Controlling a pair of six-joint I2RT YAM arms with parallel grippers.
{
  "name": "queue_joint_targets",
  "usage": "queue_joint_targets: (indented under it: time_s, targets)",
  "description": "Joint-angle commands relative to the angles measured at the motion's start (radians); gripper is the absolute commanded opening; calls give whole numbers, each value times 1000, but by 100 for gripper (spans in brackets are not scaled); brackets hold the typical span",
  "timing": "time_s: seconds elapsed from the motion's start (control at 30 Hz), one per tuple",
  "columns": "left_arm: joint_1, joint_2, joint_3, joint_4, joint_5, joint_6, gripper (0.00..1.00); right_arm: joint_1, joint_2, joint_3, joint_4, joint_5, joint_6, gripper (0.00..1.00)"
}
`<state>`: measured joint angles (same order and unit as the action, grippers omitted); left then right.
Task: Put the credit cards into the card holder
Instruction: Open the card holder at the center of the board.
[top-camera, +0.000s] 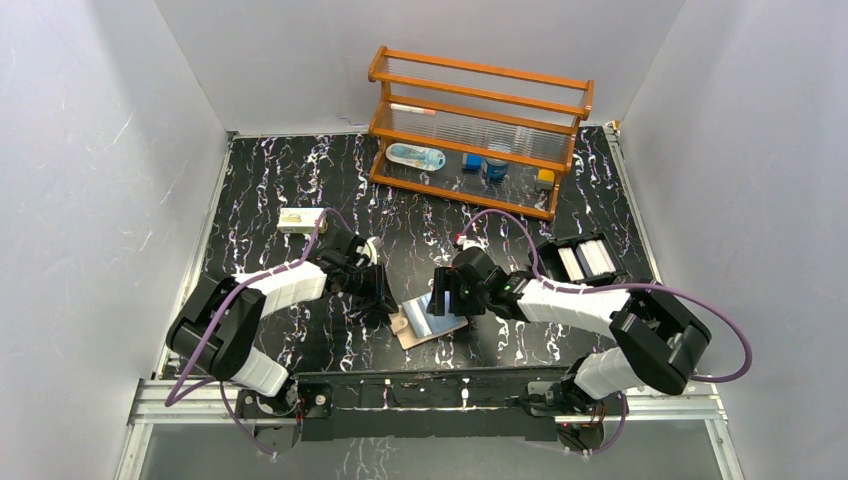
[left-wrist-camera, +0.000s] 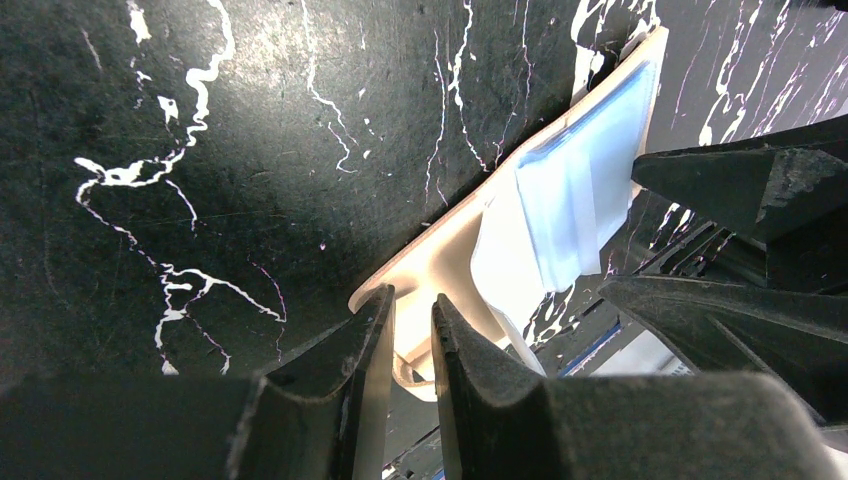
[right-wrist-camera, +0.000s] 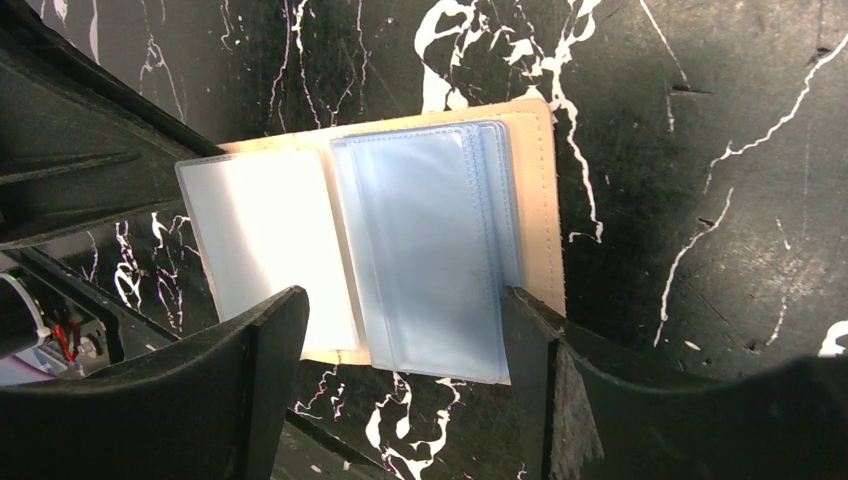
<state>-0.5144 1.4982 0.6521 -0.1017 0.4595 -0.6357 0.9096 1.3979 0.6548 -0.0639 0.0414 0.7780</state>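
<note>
With the left gripper (left-wrist-camera: 412, 302) pinching the card holder (right-wrist-camera: 543, 200) steady, the wide right gripper (right-wrist-camera: 400, 305) should turn the light blue sleeves (right-wrist-camera: 430, 250) beneath it

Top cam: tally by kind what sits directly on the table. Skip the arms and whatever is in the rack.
Wooden rack: 1
Card holder: 1
Small beige box: 1
Black tray: 1
Total: 4
</note>
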Motion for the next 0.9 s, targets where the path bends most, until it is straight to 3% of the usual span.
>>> queue_joint_targets:
  time_s: [0.0, 0.5, 0.77, 0.87]
  targets:
    - [-1, -3, 0, -36, -27, 13, 20, -3, 17, 13, 63, -46, -2, 79]
    - [-1, 26, 52, -51, -32, 20, 20, -3, -37, -17, 205, -185, 52, 79]
    - [-1, 65, 137, -88, -51, 37, 20, -3, -47, -73, 360, -271, 126, 79]
    - [1, 72, 175, -112, -55, 36, 25, -3, -23, -98, 451, -307, 162, 79]
